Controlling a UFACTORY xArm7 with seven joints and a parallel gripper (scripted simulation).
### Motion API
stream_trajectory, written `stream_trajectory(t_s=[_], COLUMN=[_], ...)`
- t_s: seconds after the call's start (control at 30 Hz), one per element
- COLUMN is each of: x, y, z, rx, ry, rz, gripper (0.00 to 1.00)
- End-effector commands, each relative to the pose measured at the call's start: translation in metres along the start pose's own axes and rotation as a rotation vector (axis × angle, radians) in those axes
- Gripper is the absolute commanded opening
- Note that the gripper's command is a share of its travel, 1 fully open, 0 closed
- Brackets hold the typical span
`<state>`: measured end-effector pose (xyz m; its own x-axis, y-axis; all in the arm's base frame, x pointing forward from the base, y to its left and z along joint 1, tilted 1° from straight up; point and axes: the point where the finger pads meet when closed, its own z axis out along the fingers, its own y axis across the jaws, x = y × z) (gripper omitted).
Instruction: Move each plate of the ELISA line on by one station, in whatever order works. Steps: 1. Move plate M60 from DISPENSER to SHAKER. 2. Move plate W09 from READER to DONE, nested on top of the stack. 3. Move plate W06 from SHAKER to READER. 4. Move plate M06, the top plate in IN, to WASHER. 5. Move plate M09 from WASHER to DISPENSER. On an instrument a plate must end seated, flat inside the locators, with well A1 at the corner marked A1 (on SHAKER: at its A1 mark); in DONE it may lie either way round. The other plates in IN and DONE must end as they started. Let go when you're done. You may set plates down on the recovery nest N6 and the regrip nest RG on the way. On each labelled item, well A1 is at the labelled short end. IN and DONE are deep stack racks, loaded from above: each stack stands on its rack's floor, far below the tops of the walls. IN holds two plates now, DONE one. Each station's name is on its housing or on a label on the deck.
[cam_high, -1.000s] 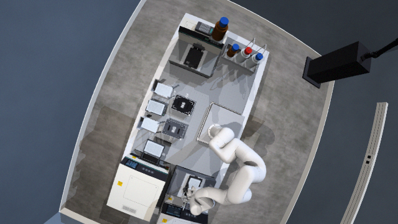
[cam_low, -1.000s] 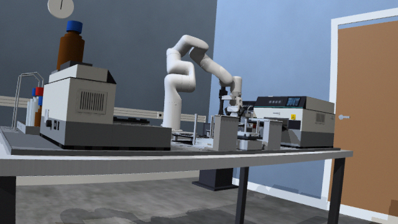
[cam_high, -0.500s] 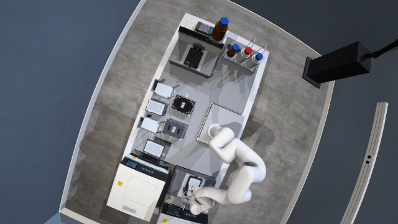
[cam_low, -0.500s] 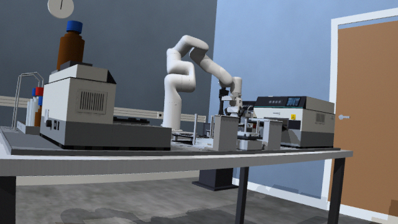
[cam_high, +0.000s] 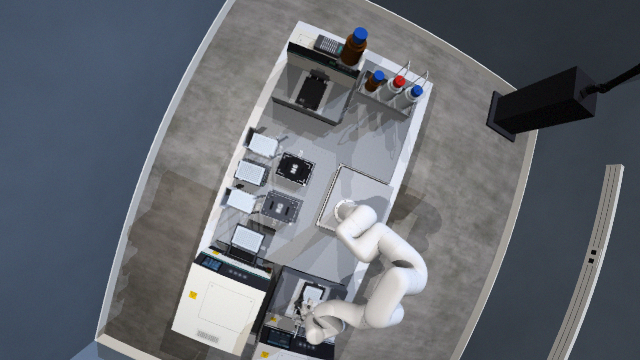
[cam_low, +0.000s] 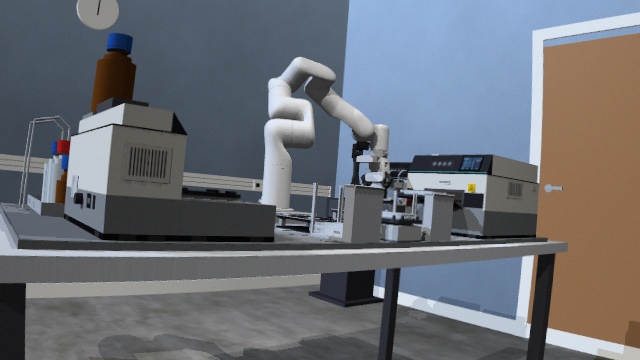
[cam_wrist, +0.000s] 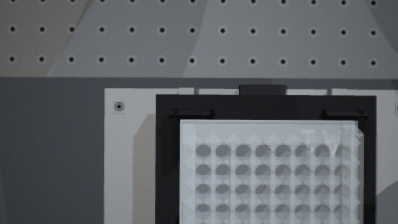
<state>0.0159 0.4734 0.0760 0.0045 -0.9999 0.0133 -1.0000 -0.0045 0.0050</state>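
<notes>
A clear well plate (cam_wrist: 270, 170) (cam_high: 314, 291) sits flat in a black nest (cam_wrist: 167, 150) on a white base (cam_wrist: 130, 165), inside the dark instrument bay at the near end of the deck. Its label is too faint to read. My gripper (cam_high: 303, 306) (cam_low: 376, 178) hangs over this plate, open and empty; the fingers do not show in the wrist view. Other clear plates lie along the deck's left edge: one (cam_high: 262, 144), a second (cam_high: 250, 171), a third (cam_high: 241, 200), and one (cam_high: 246, 239) by the white instrument.
Two black nests (cam_high: 295, 168) (cam_high: 281, 206) lie mid-deck. A large white instrument (cam_high: 220, 305) (cam_low: 480, 195) stands beside the bay. Tall grey rack walls (cam_low: 362, 212) (cam_low: 440, 215) stand near the gripper. A boxy instrument (cam_low: 125, 170) with an amber bottle (cam_high: 354, 46) stands at the far end.
</notes>
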Motion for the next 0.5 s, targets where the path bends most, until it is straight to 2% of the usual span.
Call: stream_trajectory(t_s=[0.0, 0.33, 0.37, 0.47], x=[-0.0013, -0.0012, -0.0012, -0.0013], y=[-0.0003, -0.0003, -0.0003, -0.0003], z=[-0.0012, -0.0013, -0.0013, -0.0014], rx=[0.0, 0.0, 0.0, 0.0], ry=[-0.004, -0.004, -0.004, -0.004], rz=[0.0, 0.0, 0.0, 0.0], gripper=[1.0, 1.0, 0.0, 0.0])
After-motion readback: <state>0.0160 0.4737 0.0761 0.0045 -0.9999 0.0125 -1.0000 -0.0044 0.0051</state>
